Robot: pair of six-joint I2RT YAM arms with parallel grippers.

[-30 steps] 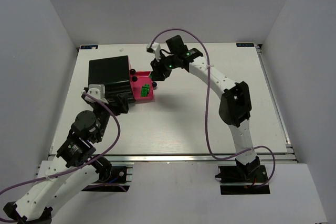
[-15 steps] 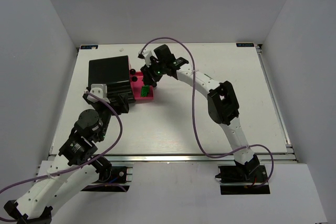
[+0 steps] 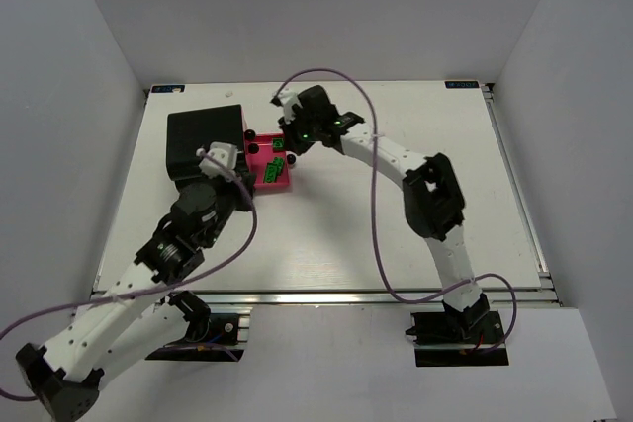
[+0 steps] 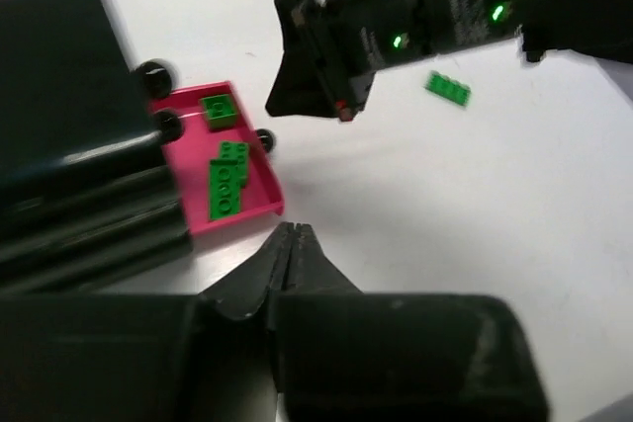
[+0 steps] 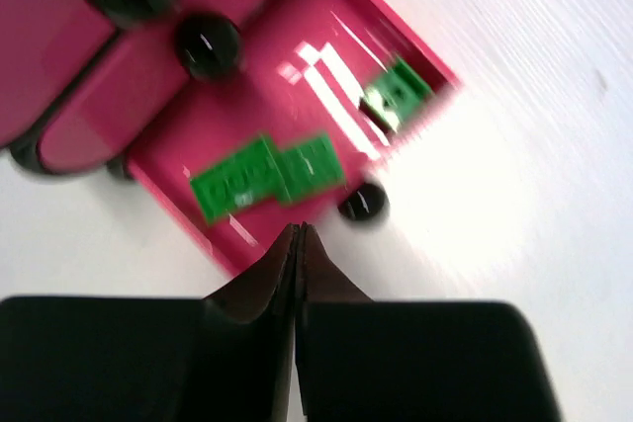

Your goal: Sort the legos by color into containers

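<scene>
Left gripper (image 4: 289, 232) is sitting pinched closed, empty, lower centre of its view. Right gripper (image 5: 298, 232) is hanging closed, empty, at the edge of the pink box (image 5: 267, 96) holding green legos (image 5: 262, 177).

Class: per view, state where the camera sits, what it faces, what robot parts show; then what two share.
Top external: above and behind, facing down at table; left arm, right arm.
Left wrist: on left arm, facing pink box; left pincer, shut, plus right arm.
Right wrist: above pink box, facing down; right pincer, shut.
Shared: green legos in pink box.
</scene>
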